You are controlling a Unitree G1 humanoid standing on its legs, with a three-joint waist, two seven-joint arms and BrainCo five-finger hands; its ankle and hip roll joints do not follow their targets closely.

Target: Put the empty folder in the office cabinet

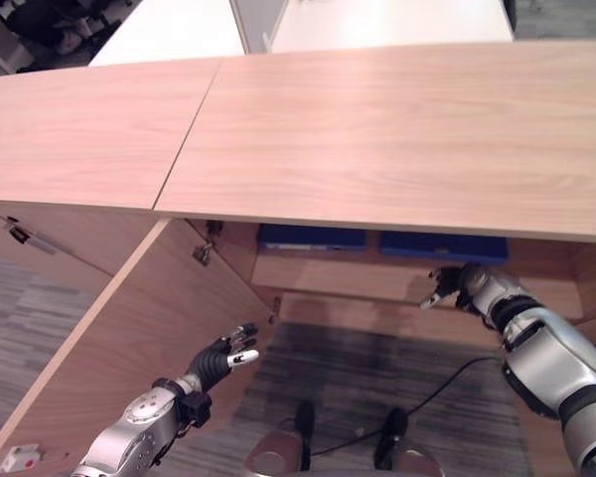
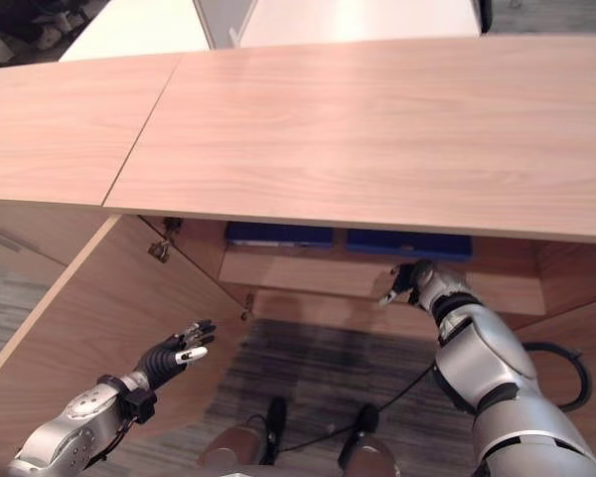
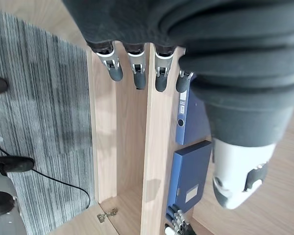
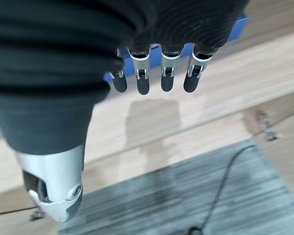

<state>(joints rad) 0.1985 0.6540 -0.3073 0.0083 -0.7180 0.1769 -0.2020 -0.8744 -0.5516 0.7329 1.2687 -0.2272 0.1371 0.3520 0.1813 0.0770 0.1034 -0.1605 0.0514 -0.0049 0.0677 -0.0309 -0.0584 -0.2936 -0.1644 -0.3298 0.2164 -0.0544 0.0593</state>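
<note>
Two blue folders (image 1: 377, 241) lie on the cabinet shelf (image 1: 338, 278); both hands, left hand (image 1: 226, 356) and right hand (image 1: 447, 285), are spread, empty. Best withdraw the right hand level, clearing the shelf edge.

**Cabinet layout under the tabletop**

You have the tabletop (image 1: 377, 129) across the upper half of the frame. Below its front edge, the office cabinet (image 1: 397, 283) stands open. Two folders (image 1: 313, 237) (image 1: 442, 245) lie side by side on its shelf (image 1: 338, 275), at centre. The open door (image 1: 119, 338) slants down to the lower left. Your left hand (image 1: 228, 353) is before that door; your right hand (image 1: 447, 285) is at centre right, just before the shelf.
</note>
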